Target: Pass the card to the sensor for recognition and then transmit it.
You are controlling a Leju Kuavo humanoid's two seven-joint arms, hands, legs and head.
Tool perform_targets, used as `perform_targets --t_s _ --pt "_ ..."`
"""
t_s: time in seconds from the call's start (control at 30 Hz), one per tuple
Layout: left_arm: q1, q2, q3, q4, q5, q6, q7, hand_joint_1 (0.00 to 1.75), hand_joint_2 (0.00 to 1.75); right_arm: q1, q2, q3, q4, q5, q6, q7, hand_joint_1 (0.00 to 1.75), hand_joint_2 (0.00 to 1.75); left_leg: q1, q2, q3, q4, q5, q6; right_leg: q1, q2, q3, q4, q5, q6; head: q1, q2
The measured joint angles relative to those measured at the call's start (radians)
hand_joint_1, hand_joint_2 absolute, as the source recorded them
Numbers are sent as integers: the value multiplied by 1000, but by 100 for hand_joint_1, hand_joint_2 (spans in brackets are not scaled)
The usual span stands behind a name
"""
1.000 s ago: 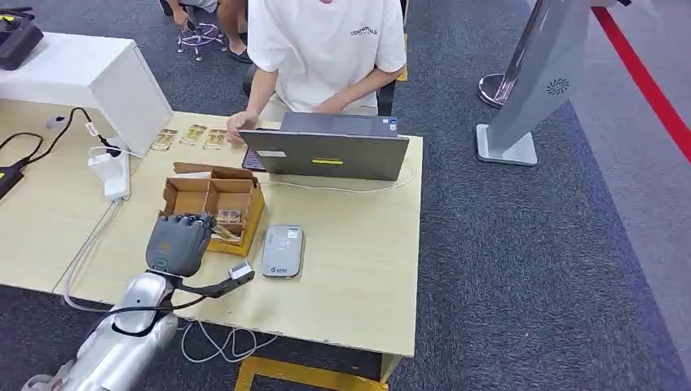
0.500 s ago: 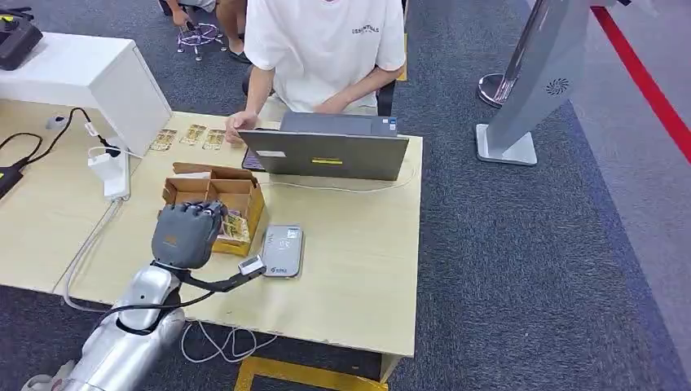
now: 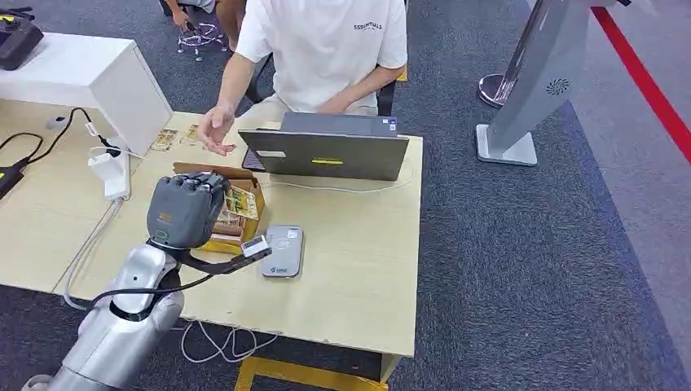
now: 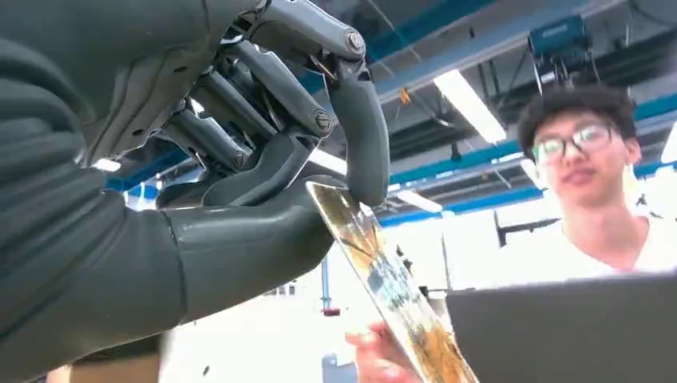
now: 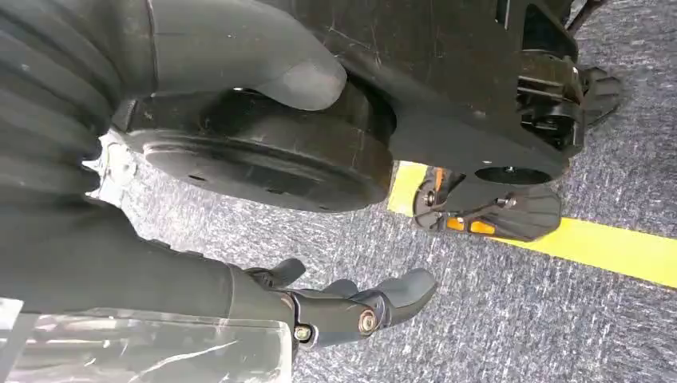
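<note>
left hand (image 3: 183, 208) pinches one card (image 3: 236, 202) between thumb and fingers, held above the cardboard box (image 3: 236, 238) on the table (image 3: 358, 269). in the left wrist view the card (image 4: 391, 299) runs long and edge-on, slanting away from the thumb (image 4: 239, 239) toward the person behind the laptop (image 3: 326, 155).

the sensor (image 3: 283, 250), a flat grey pad, lies on the table just beside the box, on the robot's right of the hand and lower than the card. judgement: the next move is a carry forward and to the left, away from the pad, to the person's open hand. left hand is the nearer one; right hand (image 5: 351, 307) hangs by the floor, fingers loosely apart, holding nothing.

counts: one card in hand, three cards (image 3: 189, 136) lying in a row at the far table edge, more in the box (number unclear), one sensor, one box, one laptop. the person's hand (image 3: 214, 129) hovers, palm open, above the far cards.
</note>
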Motion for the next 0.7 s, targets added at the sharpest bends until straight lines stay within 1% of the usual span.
perform_targets --t_s 0.4,0.53,0.57,0.6,0.63,0.7 --pt "-12 9 -3 -18 -2 -2 2 175 175 0 0 8 0 0 0 0 0 175 0 0 0 0 0 0 0 0 0 0 0 0 0 0" --pt "-42 14 -4 -16 -28 -13 30 175 175 -1 0 16 0 8 0 0 0 175 0 0 0 0 0 0 0 0 -1 0 0 0 0 0" --pt "-74 20 -5 -1 -47 -14 44 175 175 -1 0 19 0 11 0 1 0 175 1 0 0 0 1 0 0 0 -1 0 0 0 0 0" --pt "-126 26 -7 26 -73 -11 60 175 175 -2 0 24 0 15 0 2 0 175 2 -1 -1 0 3 0 1 -1 -1 0 1 0 1 0" --pt "-188 37 -6 84 -95 -9 78 175 175 -4 0 29 0 18 0 3 0 175 2 -1 -1 0 3 -1 1 -2 -1 0 2 -1 2 0" --pt "-323 57 -6 209 -127 2 84 175 175 -6 0 40 0 20 0 3 0 175 2 -1 -1 0 4 -1 1 -1 0 1 3 -1 1 0"
